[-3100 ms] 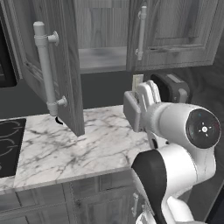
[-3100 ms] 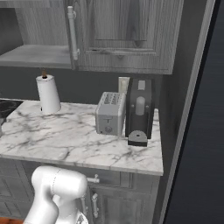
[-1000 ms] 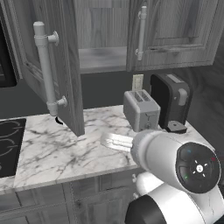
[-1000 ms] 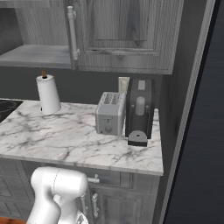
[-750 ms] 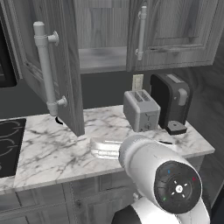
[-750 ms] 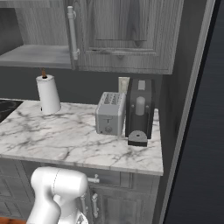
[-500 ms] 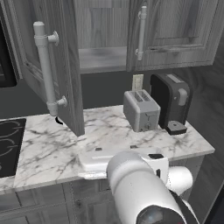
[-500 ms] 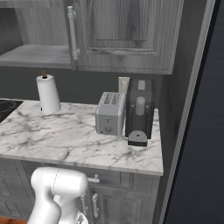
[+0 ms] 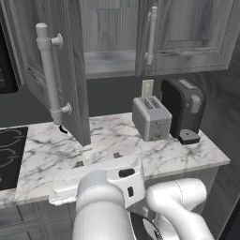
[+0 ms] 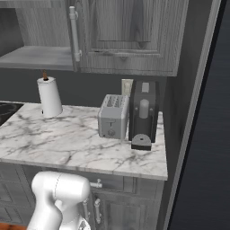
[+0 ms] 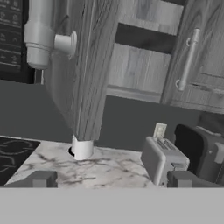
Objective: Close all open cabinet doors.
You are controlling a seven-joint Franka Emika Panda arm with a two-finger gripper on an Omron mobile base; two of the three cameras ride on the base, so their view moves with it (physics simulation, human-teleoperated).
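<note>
The open cabinet door (image 9: pixel 70 70) swings out over the counter at the left, its bar handle (image 9: pixel 49 75) facing me. In the hand view this open door (image 11: pixel 87 65) stands edge-on at upper left, with its handle (image 11: pixel 41 33) beside it. The right-hand cabinet door (image 9: pixel 187 33) is shut, and so it looks in the other views (image 10: pixel 130 36) (image 11: pixel 205 52). My gripper (image 9: pixel 97 160) hovers low over the counter's front edge, below and right of the open door. Its tips (image 11: pixel 113 180) stand wide apart, open and holding nothing.
On the marble counter (image 9: pixel 108 136) stand a toaster (image 9: pixel 151 118), a black coffee maker (image 9: pixel 183 110) and a paper towel roll (image 10: pixel 49 96). A cooktop (image 9: pixel 9 154) and a black microwave (image 9: pixel 5 70) lie at left. A dark tall panel (image 10: pixel 202 134) bounds the right.
My arm has swung from the right side down and to the left, bringing the hand over the counter's front edge. The cabinet doors have not moved.
</note>
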